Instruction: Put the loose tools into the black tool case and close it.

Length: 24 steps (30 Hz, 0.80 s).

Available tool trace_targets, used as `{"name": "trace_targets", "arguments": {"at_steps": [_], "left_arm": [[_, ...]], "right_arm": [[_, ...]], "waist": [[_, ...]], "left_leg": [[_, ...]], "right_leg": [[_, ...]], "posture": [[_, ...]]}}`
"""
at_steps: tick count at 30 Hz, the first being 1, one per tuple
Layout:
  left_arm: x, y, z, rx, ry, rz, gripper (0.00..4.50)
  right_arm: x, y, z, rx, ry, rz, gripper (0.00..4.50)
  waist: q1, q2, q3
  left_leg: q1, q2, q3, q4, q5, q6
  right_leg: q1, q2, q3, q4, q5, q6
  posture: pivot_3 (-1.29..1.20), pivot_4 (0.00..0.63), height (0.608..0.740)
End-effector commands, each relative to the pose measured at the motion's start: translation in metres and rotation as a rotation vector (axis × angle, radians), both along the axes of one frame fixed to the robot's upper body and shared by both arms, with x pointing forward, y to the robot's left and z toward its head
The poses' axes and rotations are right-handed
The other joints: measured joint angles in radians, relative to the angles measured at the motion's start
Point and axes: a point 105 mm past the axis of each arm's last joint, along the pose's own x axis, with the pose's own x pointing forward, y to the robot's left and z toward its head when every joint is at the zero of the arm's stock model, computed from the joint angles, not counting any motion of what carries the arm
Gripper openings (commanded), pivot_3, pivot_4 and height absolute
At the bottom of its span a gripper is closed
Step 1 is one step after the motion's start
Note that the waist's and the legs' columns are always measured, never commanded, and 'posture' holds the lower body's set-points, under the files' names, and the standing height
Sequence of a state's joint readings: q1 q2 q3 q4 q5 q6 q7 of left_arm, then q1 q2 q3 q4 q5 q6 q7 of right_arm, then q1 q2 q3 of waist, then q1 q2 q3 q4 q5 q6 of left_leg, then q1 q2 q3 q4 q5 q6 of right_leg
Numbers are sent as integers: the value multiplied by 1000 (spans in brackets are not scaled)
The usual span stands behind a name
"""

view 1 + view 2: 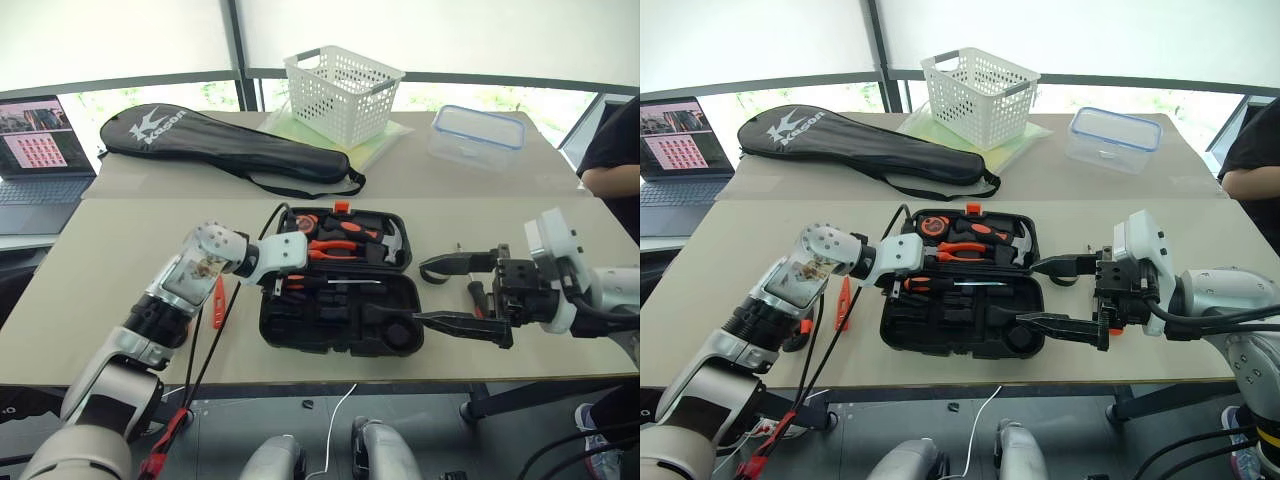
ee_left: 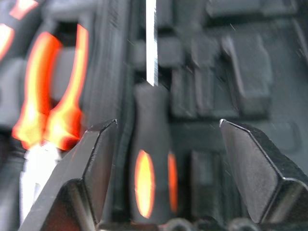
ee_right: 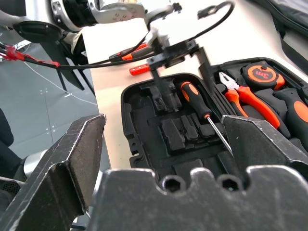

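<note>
person (image 1: 612, 150) cut off at edge

Tool case (image 1: 300, 335): black hard-plastic clamshell, lying open on the near table, lid half far, base half near, small orange latch at the far edge.
Screwdriver in case (image 3: 195, 99): orange-and-black handle, bare metal shaft; lies flat in a slot of the near half close to the hinge, handle to the left, tip to the right.
Utility knife (image 1: 218, 302): orange and black, flat on the table just left of the case, pointing near to far.
</note>
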State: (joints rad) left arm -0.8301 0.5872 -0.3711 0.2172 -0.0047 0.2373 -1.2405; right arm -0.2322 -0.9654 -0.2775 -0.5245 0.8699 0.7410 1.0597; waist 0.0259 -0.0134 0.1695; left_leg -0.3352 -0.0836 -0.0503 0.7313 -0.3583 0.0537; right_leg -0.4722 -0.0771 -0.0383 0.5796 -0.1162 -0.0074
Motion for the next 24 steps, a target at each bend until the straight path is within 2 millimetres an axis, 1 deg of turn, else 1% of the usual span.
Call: {"name": "trace_targets", "arguments": {"at_steps": [1,2,3,4,8,9,10,12,14,17,20,21,23,24], "left_arm": [[-2,-7,18,-48,-37,-24,2924],[-3,-7,15,-40,-33,-32,2583],[-2,-7,12,-30,-31,-34,2351],[-2,-7,8,-20,-25,-33,1910],[2,-6,-5,16,-13,-26,566],[3,-7,-8,27,-8,-29,270],[3,-7,-15,53,-3,-35,100],[4,-7,-34,120,-7,-45,100],[3,-8,-45,151,-3,-59,100],[5,-7,-51,196,-38,-80,100],[3,-6,-51,180,-28,-86,100],[5,-6,-41,144,-38,-69,100],[9,-4,-5,-10,-25,-6,100],[7,-3,11,-85,-8,7,100]], "right_arm": [[-1,3,8,10,-30,17,4500],[-1,3,8,11,-30,18,4500],[-1,3,8,12,-30,18,4500],[-1,3,8,12,-30,19,4500],[0,3,7,12,-30,14,4500],[1,3,7,12,-30,12,4500],[1,3,7,13,-29,10,4500],[0,3,6,18,-27,8,4500],[0,4,6,24,-24,3,4500],[-1,3,4,27,-20,-5,4500],[0,-1,2,25,-17,-33,4500],[3,-7,-1,18,-21,-81,4500],[11,-25,-9,-3,-26,-217,4500],[14,-34,-11,-8,-32,-278,4500]], "waist": [[-1,0,0],[-1,0,0],[-2,0,0],[-2,0,0],[-2,0,0],[-1,0,0],[-1,0,0],[-1,0,-1],[3,-1,-2],[11,-1,-3],[15,-1,-3],[14,-1,-3],[14,-1,-3],[13,-1,-3]], "left_leg": [[0,0,0,0,0,0],[0,0,0,0,0,0],[0,0,0,0,0,0],[0,0,0,0,0,0],[0,0,0,0,0,0],[0,0,0,0,0,0],[0,0,0,0,0,0],[0,-1,0,0,0,0],[1,-1,0,0,0,0],[2,-1,0,0,0,1],[8,-1,-1,0,-1,3],[11,-1,-1,0,-1,4],[13,0,-1,0,-3,6],[12,0,-1,0,-3,6]], "right_leg": [[0,0,0,0,0,0],[0,0,0,0,0,0],[0,0,0,0,0,0],[0,0,-1,0,0,0],[0,0,0,0,0,0],[0,0,0,0,0,0],[0,0,0,0,0,0],[0,0,0,0,0,0],[1,0,0,0,0,0],[3,-1,0,-1,0,1],[10,-1,1,-1,0,1],[12,-1,1,-2,0,2],[14,-1,1,-2,-1,3],[14,-1,1,-2,-1,3]], "posture": [[0,150,740],[0,150,740],[0,150,740],[0,150,740],[0,150,740],[0,150,740],[0,150,740],[0,150,740],[0,150,740],[0,150,740],[0,150,740],[0,150,740],[0,150,740],[0,150,740]]}}
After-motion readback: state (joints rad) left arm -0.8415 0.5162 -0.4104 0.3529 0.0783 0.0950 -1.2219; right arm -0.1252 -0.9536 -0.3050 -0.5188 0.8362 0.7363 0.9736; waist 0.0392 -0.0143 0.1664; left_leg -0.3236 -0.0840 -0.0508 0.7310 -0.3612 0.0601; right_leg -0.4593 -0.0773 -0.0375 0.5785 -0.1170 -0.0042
